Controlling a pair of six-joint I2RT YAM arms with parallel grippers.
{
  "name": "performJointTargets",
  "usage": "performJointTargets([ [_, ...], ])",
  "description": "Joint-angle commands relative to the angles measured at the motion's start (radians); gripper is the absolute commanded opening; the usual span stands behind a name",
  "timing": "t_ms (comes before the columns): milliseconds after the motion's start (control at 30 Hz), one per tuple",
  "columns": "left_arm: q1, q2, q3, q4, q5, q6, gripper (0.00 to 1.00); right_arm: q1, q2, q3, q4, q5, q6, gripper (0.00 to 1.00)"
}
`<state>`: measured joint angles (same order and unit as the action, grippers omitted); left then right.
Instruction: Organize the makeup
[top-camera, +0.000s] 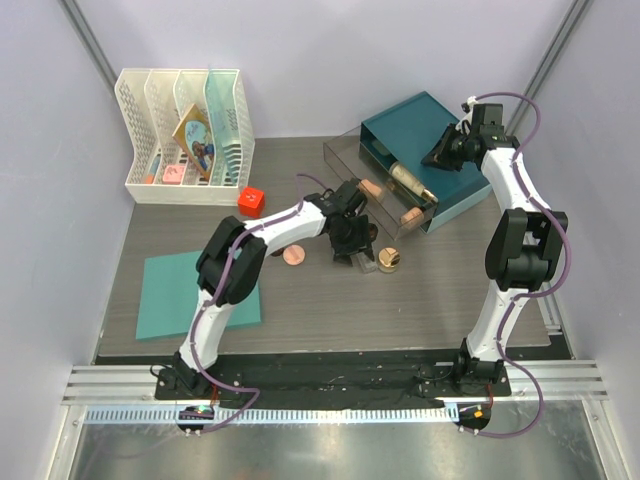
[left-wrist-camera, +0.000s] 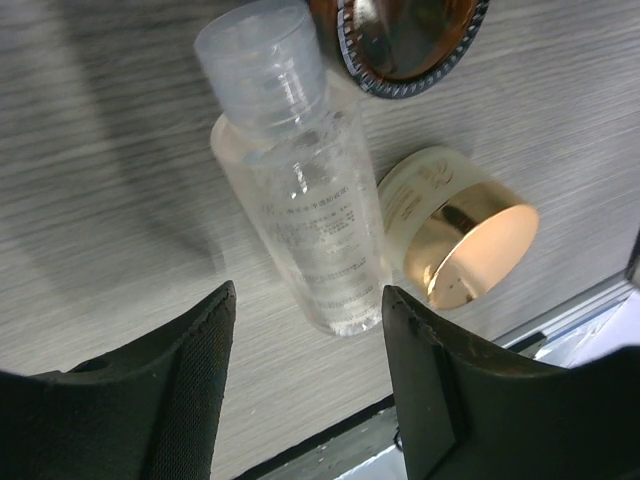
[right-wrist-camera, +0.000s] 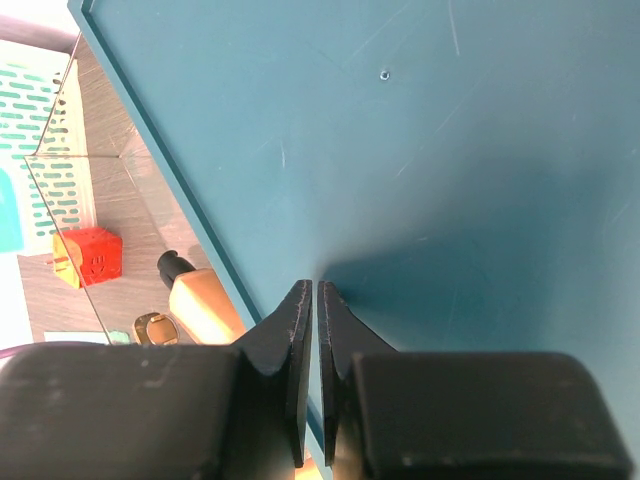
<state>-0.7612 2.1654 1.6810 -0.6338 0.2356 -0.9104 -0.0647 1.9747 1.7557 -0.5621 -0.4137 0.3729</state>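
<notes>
Between the spread black fingers of the left gripper (left-wrist-camera: 308, 300) lies the base of the clear bottle (left-wrist-camera: 300, 210), on its side on the table: colourless liquid, fine print, a frosted cap. Just beside it sits the gold-lidded jar (left-wrist-camera: 460, 240). Grey wood-grain table (left-wrist-camera: 100, 200), pale lilac walls (top-camera: 330, 60). The bottle's long axis runs away from the fingers, cap at the far end. Farther off, over the teal box (right-wrist-camera: 450, 150), the right gripper (right-wrist-camera: 316, 290) is pressed together on nothing.
</notes>
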Motion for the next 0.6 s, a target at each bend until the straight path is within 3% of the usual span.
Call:
performJointTargets([
  [0,-0.004,0.065,0.046,0.005,-0.033,-0.03,0.6,0.017,0.093,-0.085,-0.274,0.072,-0.038,0.13],
  [267,-0.006,0.093,0.008,0.0,0.004,-0.065,0.56,0.017,0.095,-0.087,-0.274,0.073,-0.04,0.13],
  [433,-0.006,0.071,-0.052,-0.035,-0.007,-0.039,0.39,0.017,0.095,-0.084,-0.272,0.075,-0.04,0.13],
  [467,-0.004,0.054,-0.076,-0.038,-0.012,-0.027,0.29,0.016,0.096,-0.082,-0.272,0.075,-0.04,0.13],
  [567,-0.004,0.018,-0.139,-0.043,-0.024,-0.007,0.14,0.017,0.096,-0.082,-0.272,0.075,-0.04,0.13],
])
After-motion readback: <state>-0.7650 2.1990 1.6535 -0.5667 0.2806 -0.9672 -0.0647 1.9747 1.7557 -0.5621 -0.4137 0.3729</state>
